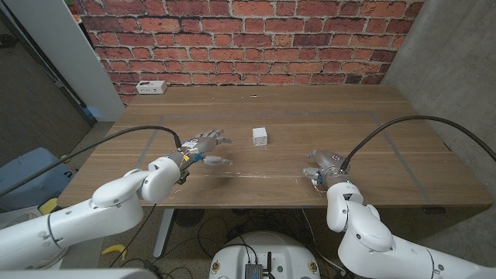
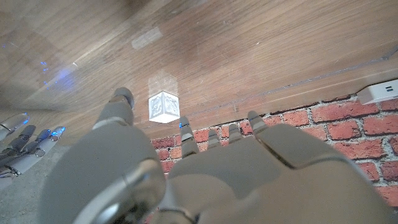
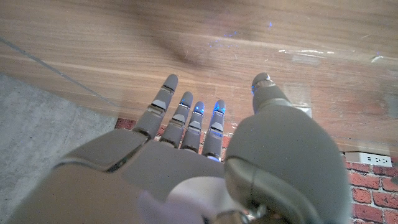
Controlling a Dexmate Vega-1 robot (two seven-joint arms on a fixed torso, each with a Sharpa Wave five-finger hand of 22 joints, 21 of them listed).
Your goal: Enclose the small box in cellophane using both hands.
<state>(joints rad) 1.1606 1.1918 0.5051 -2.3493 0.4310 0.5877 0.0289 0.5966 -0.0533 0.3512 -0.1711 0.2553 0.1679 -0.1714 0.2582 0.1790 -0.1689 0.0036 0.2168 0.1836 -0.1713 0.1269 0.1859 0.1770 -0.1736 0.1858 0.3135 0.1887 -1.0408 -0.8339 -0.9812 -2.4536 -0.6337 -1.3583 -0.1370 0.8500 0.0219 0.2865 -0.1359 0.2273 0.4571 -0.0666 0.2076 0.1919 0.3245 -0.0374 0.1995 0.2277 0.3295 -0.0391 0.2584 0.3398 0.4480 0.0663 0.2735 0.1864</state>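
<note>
From my station I see the power strip (image 1: pixel 150 87) lying at the far left of the table (image 1: pixel 364 116), close to the brick wall (image 1: pixel 248 39). Nearer me, my left hand (image 1: pixel 204 147) hovers over the left-middle of the table with its fingers (image 2: pixel 186 138) spread and nothing in them — released, pointing toward the middle. A clear cellophane sheet (image 1: pixel 271 159) lies flat across the middle of the table; I can make out its edges and faint glare, but not its full outline. The small white box (image 1: pixel 260 137) sits upright on the table just right of my left fingertips, apart from them, near the table's centre; in the left wrist view it (image 2: pixel 164 107) shows beyond the fingers, untouched and unwrapped. Further right, my right hand (image 1: pixel 322 166) is low over the near right part of the table, well apart from the box. Its fingers (image 3: pixel 186 118) reach out loosely apart and hold nothing.
</note>
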